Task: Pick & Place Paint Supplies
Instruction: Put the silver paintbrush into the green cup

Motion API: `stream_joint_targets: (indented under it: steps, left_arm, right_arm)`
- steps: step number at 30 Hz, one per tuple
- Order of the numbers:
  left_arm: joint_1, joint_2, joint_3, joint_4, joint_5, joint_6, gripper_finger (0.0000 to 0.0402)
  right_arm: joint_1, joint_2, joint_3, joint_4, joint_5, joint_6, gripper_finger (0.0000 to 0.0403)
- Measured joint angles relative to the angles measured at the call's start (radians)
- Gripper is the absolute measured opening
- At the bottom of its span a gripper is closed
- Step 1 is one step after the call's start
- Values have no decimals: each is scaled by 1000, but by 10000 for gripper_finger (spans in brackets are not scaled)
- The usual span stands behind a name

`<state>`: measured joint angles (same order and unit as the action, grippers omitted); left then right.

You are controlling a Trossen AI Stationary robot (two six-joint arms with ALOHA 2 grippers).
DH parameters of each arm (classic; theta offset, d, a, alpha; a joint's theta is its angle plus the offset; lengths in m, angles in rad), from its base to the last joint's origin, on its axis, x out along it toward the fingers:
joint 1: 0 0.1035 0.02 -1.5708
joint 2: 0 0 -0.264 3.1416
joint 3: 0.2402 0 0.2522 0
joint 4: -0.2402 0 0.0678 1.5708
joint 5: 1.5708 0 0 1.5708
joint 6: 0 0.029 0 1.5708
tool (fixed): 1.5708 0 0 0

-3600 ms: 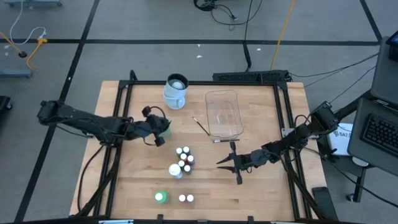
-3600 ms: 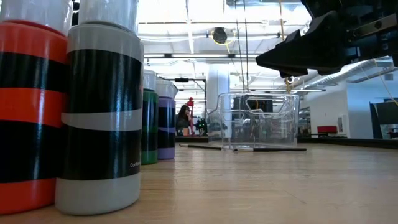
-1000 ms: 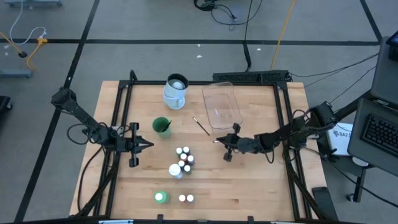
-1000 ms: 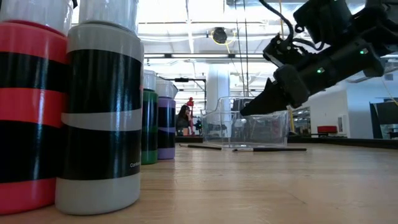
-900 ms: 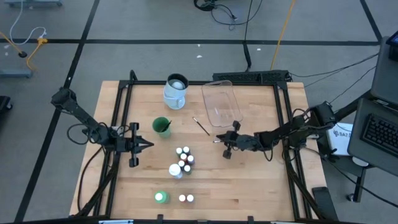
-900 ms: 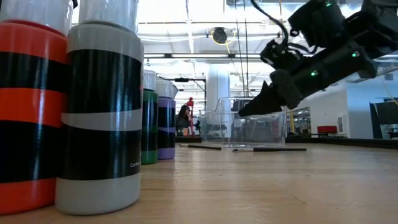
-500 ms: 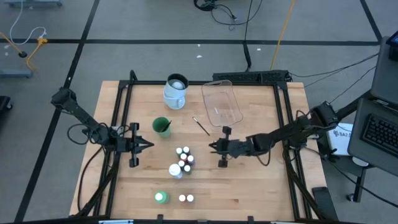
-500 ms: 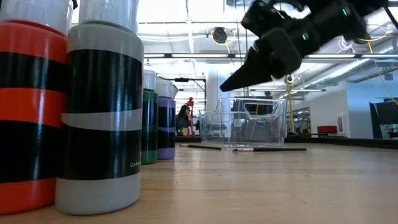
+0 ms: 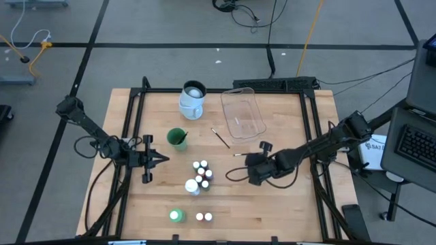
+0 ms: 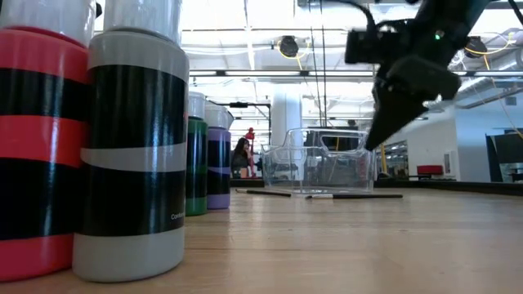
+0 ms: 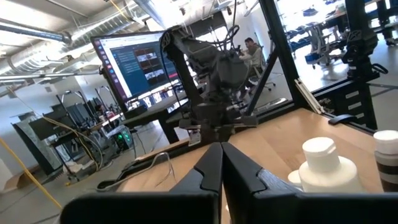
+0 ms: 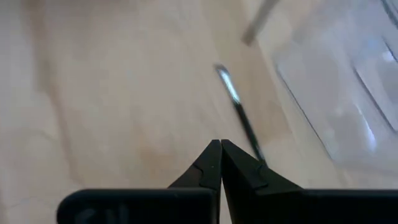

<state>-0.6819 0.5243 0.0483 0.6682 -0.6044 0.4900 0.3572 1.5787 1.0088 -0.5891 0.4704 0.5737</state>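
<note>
The table (image 9: 286, 204) is carrying everything. The clear tray (image 9: 243, 113) is sitting near its far edge, a white jug (image 9: 193, 99) beside it, a green cup (image 9: 177, 138) nearer the middle. The small paint bottles (image 9: 200, 174) are clustering toward the near edge: light, rigid, probably slippery, best pinched at the body. The thin brushes (image 9: 219, 137) are lying beside the tray. The right gripper (image 9: 253, 170) is hovering closed and empty nearby; the left gripper (image 9: 151, 160) is waiting closed at the left edge.

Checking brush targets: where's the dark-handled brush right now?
High view: the dark brush lies flat on the table just in front of the clear tray, right of centre, with the right gripper close by.
</note>
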Motion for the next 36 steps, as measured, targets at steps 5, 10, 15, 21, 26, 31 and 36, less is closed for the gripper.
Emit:
stream_joint_targets:
  steps: [5, 10, 15, 21, 26, 31, 36]
  left_arm:
    - [0, 0, 0, 0, 0, 0, 11]
    - [0, 0, 0, -1, 0, 0, 13]
    - [0, 0, 0, -13, 0, 4, 2]
    - [0, 0, 0, -13, 0, 2, 17]
    - [0, 0, 0, -13, 0, 5, 19]
    - [0, 0, 0, -14, 0, 5, 19]
    - [0, 0, 0, -14, 0, 5, 19]
  right_arm:
    - [-11, 0, 0, -83, -51, 9, 64]
    - [-12, 0, -5, -125, -65, -49, 139]
    - [-61, 0, -41, -118, -104, -39, 189]
    - [-115, 0, -92, -109, -81, -61, 203]
    - [-162, -5, -116, -74, -157, -152, 203]
    - [-211, -3, -157, -23, -158, -178, 203]
    - [-243, -5, -179, 14, -182, -227, 203]
